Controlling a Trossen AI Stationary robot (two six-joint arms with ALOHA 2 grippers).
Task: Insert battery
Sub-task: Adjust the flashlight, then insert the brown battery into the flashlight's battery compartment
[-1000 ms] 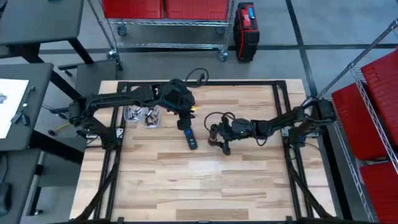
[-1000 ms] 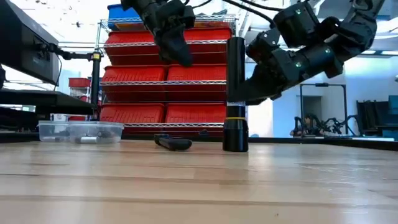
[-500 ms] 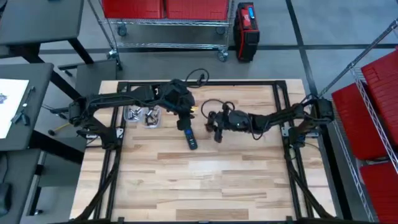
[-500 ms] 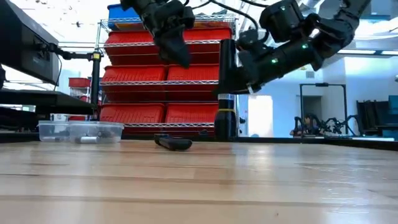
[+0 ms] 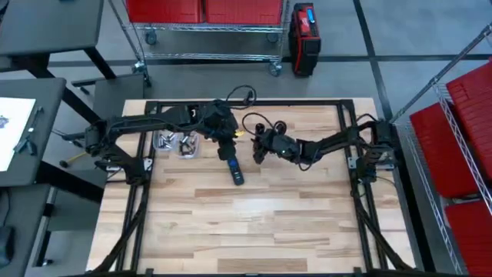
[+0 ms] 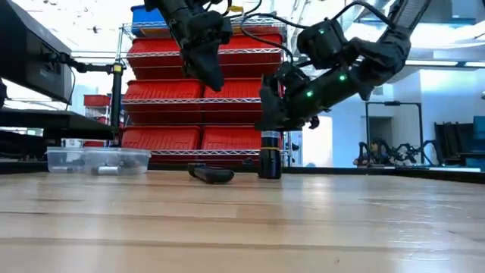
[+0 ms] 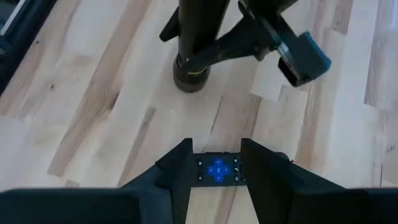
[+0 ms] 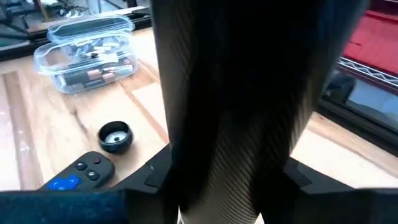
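Observation:
A black flashlight (image 6: 269,155) with a yellow ring near its lower end stands upright, with my right gripper (image 6: 277,102) shut on it; the left wrist view shows the flashlight (image 7: 196,43) too. My left gripper (image 7: 214,167) hangs open above a dark remote (image 7: 217,169) with blue buttons that lies flat on the table; nothing is between its fingers. In the high view the left gripper (image 5: 224,145) is just left of the right gripper (image 5: 260,149). A small round black cap (image 8: 115,135) lies on the wood near the remote (image 8: 74,174). My right gripper pinches the flashlight's ribbed body (image 8: 242,124) between its two fingers, above the yellow ring. The fingers come slanting down from the table's right and lie across the body. The flashlight stays upright with its lower end (image 6: 269,173) at the table top; whether it rests there I cannot tell.
A clear plastic box (image 5: 177,142) with several batteries stands at the far left of the table, beside the left arm; the low view shows this box (image 6: 98,159) at the left. Bare wood lies toward the near edge (image 5: 246,231). Red shelving stands beyond the far edge.
My right gripper has carried the upright flashlight toward the table's far edge and to the left, closer to my left gripper and the remote. The flashlight has stayed upright in the hold.

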